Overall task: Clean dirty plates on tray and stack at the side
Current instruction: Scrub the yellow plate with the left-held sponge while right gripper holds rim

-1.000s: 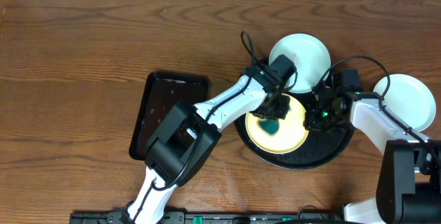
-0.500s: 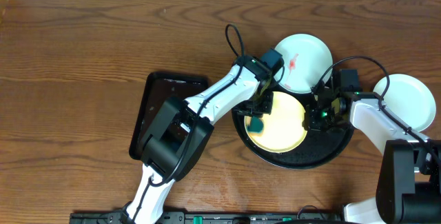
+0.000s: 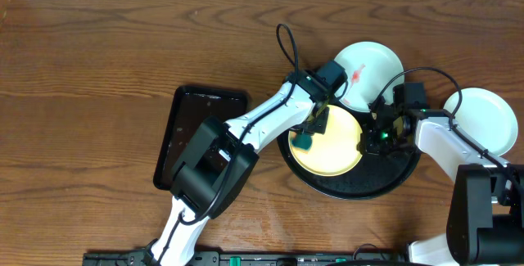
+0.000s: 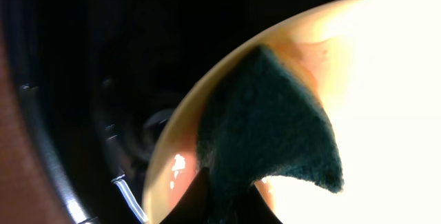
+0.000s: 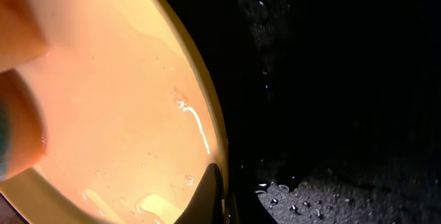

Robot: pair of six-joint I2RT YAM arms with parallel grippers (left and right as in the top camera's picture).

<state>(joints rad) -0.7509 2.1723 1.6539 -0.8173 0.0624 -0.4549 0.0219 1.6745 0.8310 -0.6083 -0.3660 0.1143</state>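
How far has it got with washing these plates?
One white plate lies off the tray, looking clean. Now the left tool presses a green sponge on the yellow plate while the right tool grips its rim. The red-streaked plate awaits wiping; nothing is stacked yet.

Tabletop [image 3: 98, 53] is dark wood grain with a soft satin sheen. The yellow plate [image 5: 117, 100] looks glazed and slick. It's wet, with beads of water catching light near the rim. The sponge [image 4: 269, 127] is the opposite: coarse, fuzzy green scouring fibre. Round tray [image 5: 331, 79] is matt black, speckled with fine droplets. The pale plate [image 3: 483, 119] looks smooth and clean, while the rectangular tray [image 3: 201, 127] is black with a faint gloss.
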